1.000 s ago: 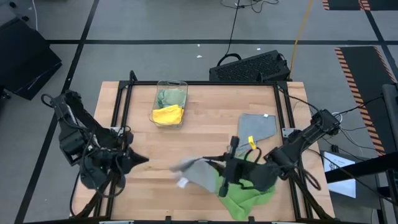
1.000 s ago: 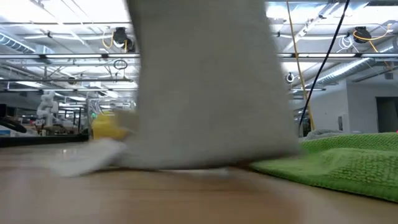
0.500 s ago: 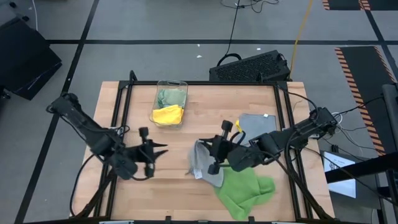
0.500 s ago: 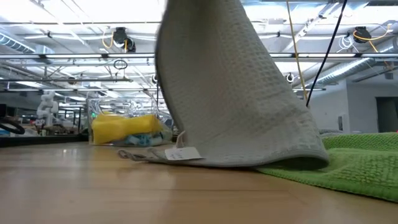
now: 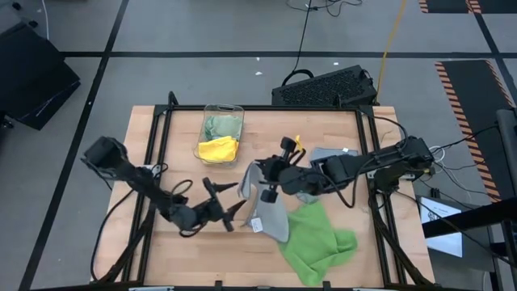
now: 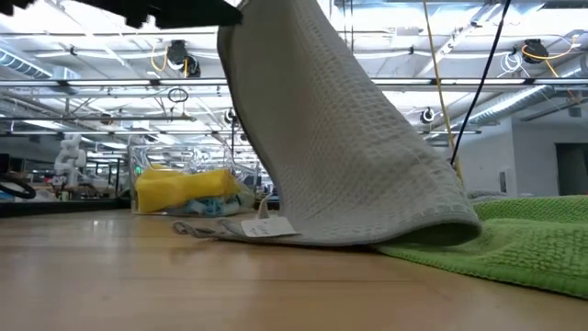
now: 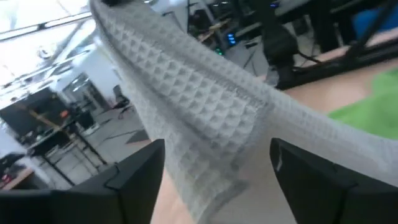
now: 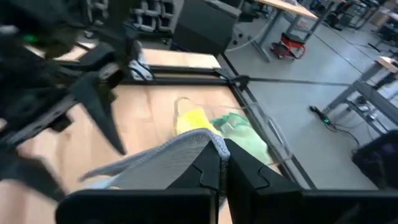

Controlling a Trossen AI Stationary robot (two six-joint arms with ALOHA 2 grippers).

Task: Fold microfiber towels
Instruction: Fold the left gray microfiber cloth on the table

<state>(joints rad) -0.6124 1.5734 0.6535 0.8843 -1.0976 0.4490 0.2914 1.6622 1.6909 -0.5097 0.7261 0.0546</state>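
A grey waffle-weave towel (image 5: 266, 212) hangs from my right gripper (image 5: 262, 178), which is shut on its upper edge above the middle of the table. The towel's lower edge (image 6: 367, 234) and its white tag (image 6: 268, 227) lie on the wood, next to a bright green towel (image 5: 319, 241) that lies flat. My left gripper (image 5: 234, 200) is open and level, just left of the hanging cloth. In the left wrist view the towel (image 7: 205, 106) hangs ahead of my left gripper (image 7: 214, 171), between its two fingers. I cannot tell whether it touches them. My right gripper pinches the grey towel's upper edge (image 8: 198, 140) between its two shut fingers (image 8: 211, 167), coming from the table's right side and slanting a little downward. The cloth falls away below the fingers in a slack drape, and its lower part rests on the table.
A clear plastic bin (image 5: 220, 113) at the far left holds a yellow towel (image 5: 218, 149) and a pale green one (image 5: 220, 126). A second grey towel (image 5: 339, 160) lies under my right arm. A black case (image 5: 327, 85) sits beyond the far edge.
My left gripper has come down and toward the table's right, up to the grey towel, levelling out and opening. My right gripper has carried the towel's upper edge toward the far side. The cloth now drapes from it, with its lower edge still on the table.
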